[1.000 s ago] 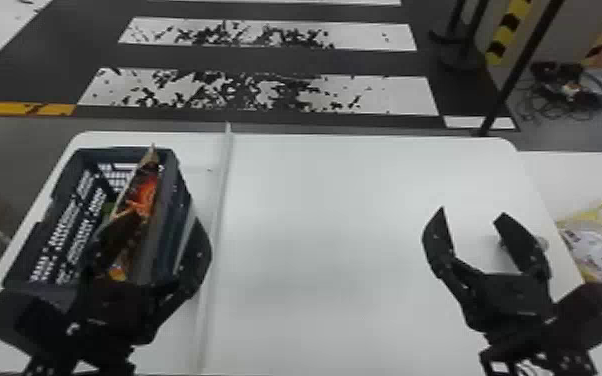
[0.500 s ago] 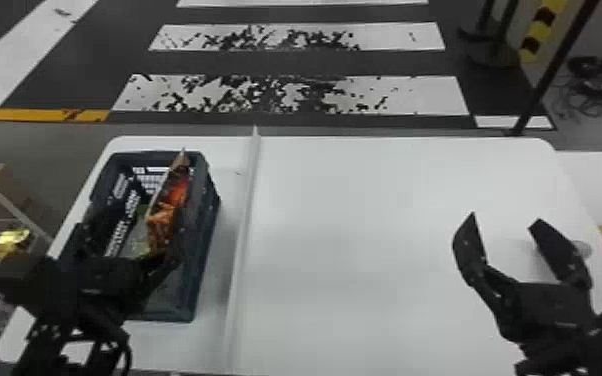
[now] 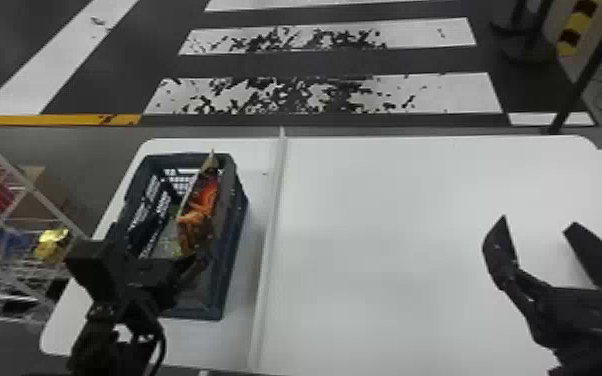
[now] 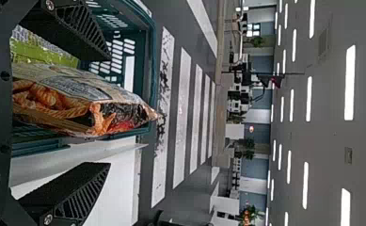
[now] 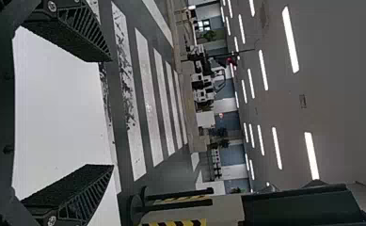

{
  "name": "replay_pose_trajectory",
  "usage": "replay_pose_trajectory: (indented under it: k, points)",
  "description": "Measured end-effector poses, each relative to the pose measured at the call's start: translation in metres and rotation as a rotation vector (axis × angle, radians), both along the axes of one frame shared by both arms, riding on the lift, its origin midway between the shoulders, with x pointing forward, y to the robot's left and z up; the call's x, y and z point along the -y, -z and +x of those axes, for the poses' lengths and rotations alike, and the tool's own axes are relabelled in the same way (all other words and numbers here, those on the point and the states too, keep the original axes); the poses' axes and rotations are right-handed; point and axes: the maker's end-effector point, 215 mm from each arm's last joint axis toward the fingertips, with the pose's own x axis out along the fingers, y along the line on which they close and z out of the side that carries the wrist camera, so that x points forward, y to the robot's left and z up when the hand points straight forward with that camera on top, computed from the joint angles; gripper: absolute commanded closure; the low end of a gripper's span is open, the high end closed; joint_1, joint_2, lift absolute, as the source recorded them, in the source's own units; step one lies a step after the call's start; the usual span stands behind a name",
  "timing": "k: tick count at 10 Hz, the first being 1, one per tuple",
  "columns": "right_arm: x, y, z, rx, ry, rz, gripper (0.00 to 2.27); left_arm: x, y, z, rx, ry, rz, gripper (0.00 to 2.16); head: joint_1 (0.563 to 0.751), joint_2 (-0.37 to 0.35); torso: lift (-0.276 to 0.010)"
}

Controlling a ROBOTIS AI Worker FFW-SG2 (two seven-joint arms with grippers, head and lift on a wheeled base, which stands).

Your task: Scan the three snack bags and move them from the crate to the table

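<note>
The smooth table (image 3: 405, 240) bears a slotted crate (image 3: 232, 235) holding glossy bags (image 3: 198, 212)

The crate (image 3: 232, 235) is dark blue-green, its walls patterned with rows of pale-showing slots; the upright snack bag (image 3: 200, 215) is orange and red, with black patches and a silvery-grey printed panel; the bag beside it (image 4: 44, 54) is bright green and grey; the table (image 3: 415, 225) is plain white, the strip (image 3: 268, 250) across it off-white; the left gripper (image 3: 157, 245) and the right gripper (image 3: 538, 222) are black, diagonally ribbed at the fingers; the dark grey floor (image 3: 340, 62) carries white stripes (image 3: 455, 95), some flecked black.
</note>
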Motion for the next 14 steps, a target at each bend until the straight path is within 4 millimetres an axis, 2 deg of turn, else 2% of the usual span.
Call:
replay_pose_trajectory:
  k: [2,3,4,5,7,9,10,13,14]
  points:
    - [0.001,0.001,0.002,0.003,0.001,0.001,0.08,-0.003,0.009,0.003,-0.012,-0.013,0.006,0.32,0.695,0.153,-0.062]
    - [0.001,0.002,0.003,0.003,0.002,0.001,0.08,-0.003,0.009,0.004,-0.012,-0.014,0.006,0.84,0.695,0.152,-0.062]
    - [0.002,0.003,0.005,0.002,0.002,0.001,0.08,-0.002,0.009,0.006,-0.01,-0.012,0.005,1.57,0.695,0.149,-0.062]
    - [0.002,0.004,0.006,0.001,0.003,0.001,0.09,-0.001,0.009,0.006,-0.011,-0.012,0.004,2.02,0.695,0.148,-0.062]
    - [0.004,0.004,0.008,0.004,0.006,0.001,0.09,-0.004,0.009,0.007,-0.011,-0.028,0.006,2.14,0.695,0.148,-0.062]
    - [0.005,0.003,0.009,0.007,0.009,0.003,0.09,-0.003,-0.001,0.008,0.008,-0.032,0.018,2.14,0.695,0.145,-0.062]
    - [0.007,0.002,0.009,0.012,0.012,0.004,0.09,-0.001,-0.015,0.005,0.029,-0.034,0.031,2.14,0.695,0.142,-0.062]
    - [0.012,0.001,0.009,0.013,0.029,0.001,0.09,0.019,-0.085,-0.005,0.126,-0.004,0.046,2.14,0.695,0.115,-0.062]
    - [0.015,0.001,0.009,0.013,0.037,-0.001,0.09,0.029,-0.103,-0.008,0.133,0.012,0.044,2.14,0.695,0.096,-0.062]
